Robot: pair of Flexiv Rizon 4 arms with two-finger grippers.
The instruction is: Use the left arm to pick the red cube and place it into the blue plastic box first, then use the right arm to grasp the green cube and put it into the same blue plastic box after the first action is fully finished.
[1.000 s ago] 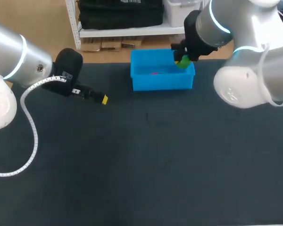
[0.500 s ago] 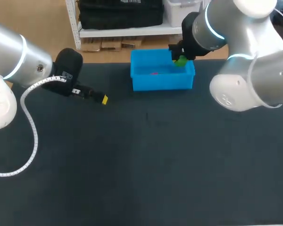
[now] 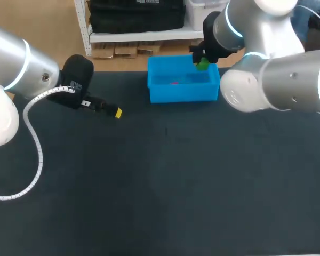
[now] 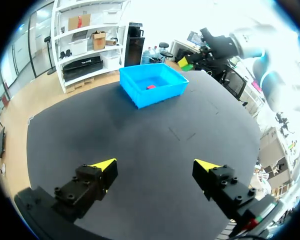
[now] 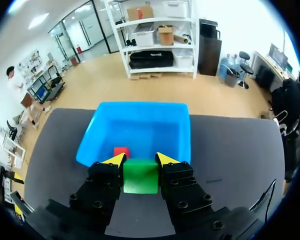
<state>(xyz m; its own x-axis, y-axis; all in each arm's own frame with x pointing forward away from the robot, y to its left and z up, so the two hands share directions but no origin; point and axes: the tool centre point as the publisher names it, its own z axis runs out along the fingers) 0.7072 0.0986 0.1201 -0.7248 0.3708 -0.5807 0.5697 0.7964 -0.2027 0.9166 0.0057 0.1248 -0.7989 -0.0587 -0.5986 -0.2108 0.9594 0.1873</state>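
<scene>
The blue plastic box [image 3: 159,90] stands at the table's far middle, and the red cube [image 3: 174,82] lies on its floor. My right gripper [image 3: 201,65] hangs over the box's right rear part, shut on the green cube [image 3: 202,64]. In the right wrist view the green cube [image 5: 140,175] sits clamped between the yellow tips, with the red cube [image 5: 121,152] and the blue box [image 5: 175,120] below and ahead. My left gripper [image 3: 115,111] is open at the left, well above the table, holding nothing; from the left wrist view the blue box [image 4: 135,91] and red cube [image 4: 150,86] lie far ahead of the left gripper [image 4: 155,165].
The dark table mat [image 3: 165,186] spreads out in front of the box. A white coiled cable [image 3: 36,140] hangs from my left arm over the table's left side.
My right arm has carried the green cube a little down and across, from the box's right wall to over its rear right part. The left arm has stayed still.
</scene>
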